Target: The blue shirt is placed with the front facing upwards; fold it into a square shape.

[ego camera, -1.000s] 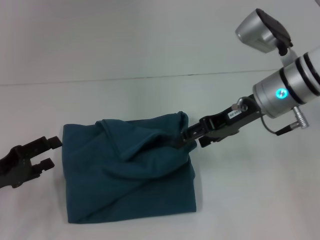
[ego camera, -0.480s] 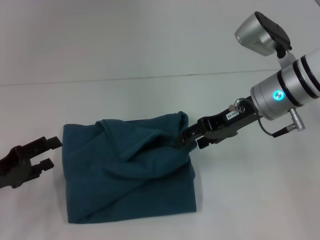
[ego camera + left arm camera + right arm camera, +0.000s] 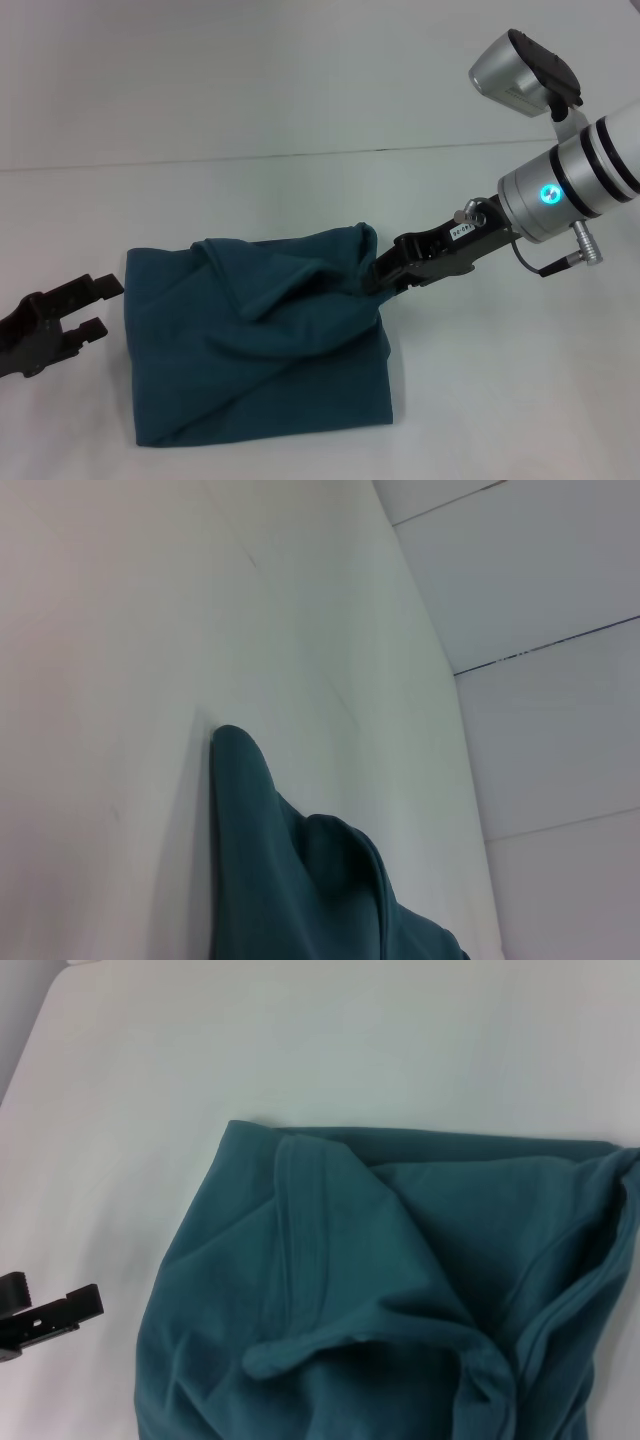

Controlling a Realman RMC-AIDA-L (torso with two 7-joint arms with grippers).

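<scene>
Your right gripper (image 3: 372,277) is closing on the folded dark teal-blue cotton shirt (image 3: 262,340) mid-frame; no print shows. Left gripper (image 3: 97,306), lower left, gapes empty.

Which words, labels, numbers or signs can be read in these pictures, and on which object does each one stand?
Small white sticker on the right gripper, near its wrist: it has dark characters, but they are too small to read.
Blue shirt: no print or neck label shows on the folded cloth in any view.
Left gripper: no text visible.
White table: no text visible.
</scene>
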